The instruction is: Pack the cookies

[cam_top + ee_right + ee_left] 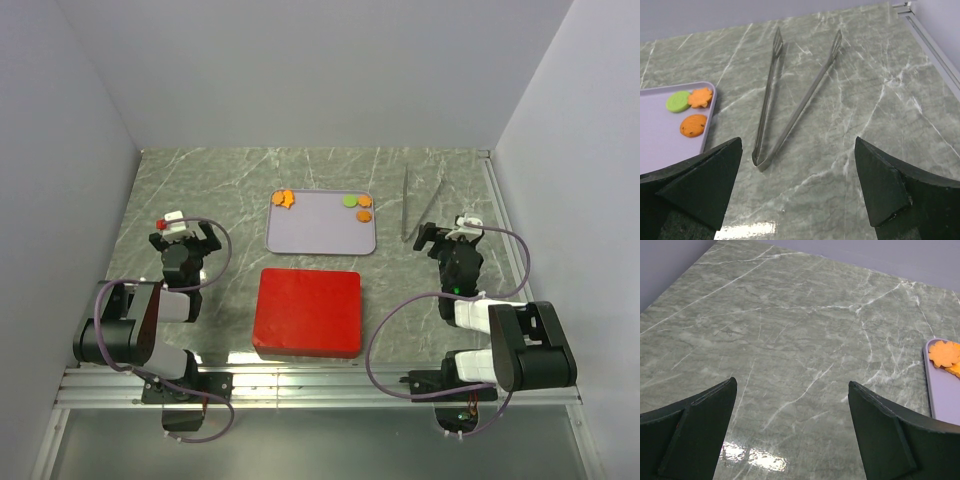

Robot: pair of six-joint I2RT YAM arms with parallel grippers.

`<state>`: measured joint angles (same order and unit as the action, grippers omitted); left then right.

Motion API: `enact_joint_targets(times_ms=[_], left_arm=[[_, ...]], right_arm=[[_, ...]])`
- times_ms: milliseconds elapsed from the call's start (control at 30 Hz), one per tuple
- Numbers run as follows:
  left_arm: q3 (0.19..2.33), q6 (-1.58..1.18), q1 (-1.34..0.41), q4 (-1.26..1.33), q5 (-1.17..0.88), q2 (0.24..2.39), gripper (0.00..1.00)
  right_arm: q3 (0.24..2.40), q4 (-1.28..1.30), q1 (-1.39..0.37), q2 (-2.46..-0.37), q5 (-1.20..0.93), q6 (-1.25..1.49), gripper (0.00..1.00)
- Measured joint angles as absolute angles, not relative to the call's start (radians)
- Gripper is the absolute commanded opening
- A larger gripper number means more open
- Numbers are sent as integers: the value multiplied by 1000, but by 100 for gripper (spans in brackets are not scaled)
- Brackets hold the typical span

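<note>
Tongs [788,125] right of tray [320,228] holding cookies [692,125]; red box [309,311] beside tray

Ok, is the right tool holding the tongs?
No, the tongs lie flat on the table ahead of the open right tool, untouched.

Black-and-white arms [135,335], mauve cables [369,358]

Top: I look steeply down from high behind the near edge, whole table [200,190] in frame.
Left wrist: I sit low and close over the table, facing away, tray [945,400] edge at right.
Right wrist: low, close, facing away, tongs [768,97] ahead, tray at left.
Shared: all three see the tray.
</note>
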<state>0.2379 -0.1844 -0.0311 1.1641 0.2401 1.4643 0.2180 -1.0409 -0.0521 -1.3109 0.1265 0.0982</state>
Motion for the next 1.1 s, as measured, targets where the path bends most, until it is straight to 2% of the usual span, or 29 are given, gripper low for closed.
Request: enact_joint_targets(times_ms=[1100], left_arm=[[238,-184,-31,1164,240,1464,99]], right_arm=[[218,-1054,-52,-1311,87,76,100]])
